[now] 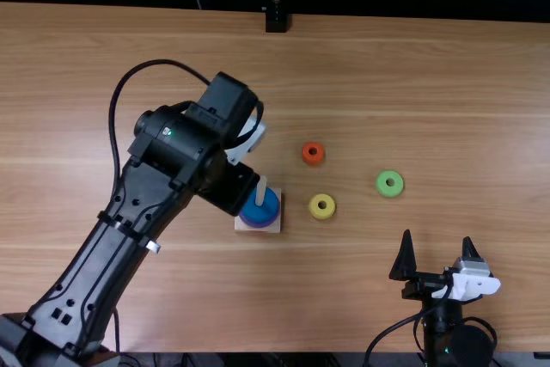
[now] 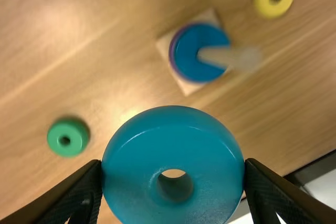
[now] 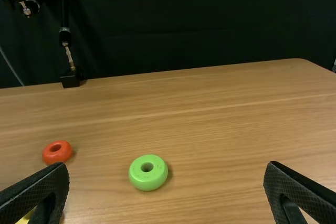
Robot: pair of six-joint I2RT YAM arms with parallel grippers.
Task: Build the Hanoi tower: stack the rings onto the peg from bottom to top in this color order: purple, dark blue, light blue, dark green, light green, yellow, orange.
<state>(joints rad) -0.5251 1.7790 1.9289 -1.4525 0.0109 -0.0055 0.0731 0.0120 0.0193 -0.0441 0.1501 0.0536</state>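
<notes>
A: Clamped or apart, at the left gripper [image 1: 230,185]?

B: Clamped: fingers on opposite sides of the light blue ring [image 2: 134,163], with hole facing the wrist camera. In the top view, near the wooden peg [image 1: 261,188].

A: Already stacked?

B: On the square wooden base [image 2: 186,86], around the peg: purple ring [image 2: 173,51] below, dark blue ring [image 1: 265,211] above.

A: And loose on the table [image 1: 412,66]?

B: Near the base, yellow ring [image 1: 322,206]; opposite, across the base, dark green ring [image 2: 68,136]. Farther back than yellow, orange ring [image 1: 313,153]. Well apart, to the right, light green ring [image 1: 389,183].

A: At the right gripper [image 1: 437,236]?

B: Fingers wide apart, near the table's near edge.
</notes>
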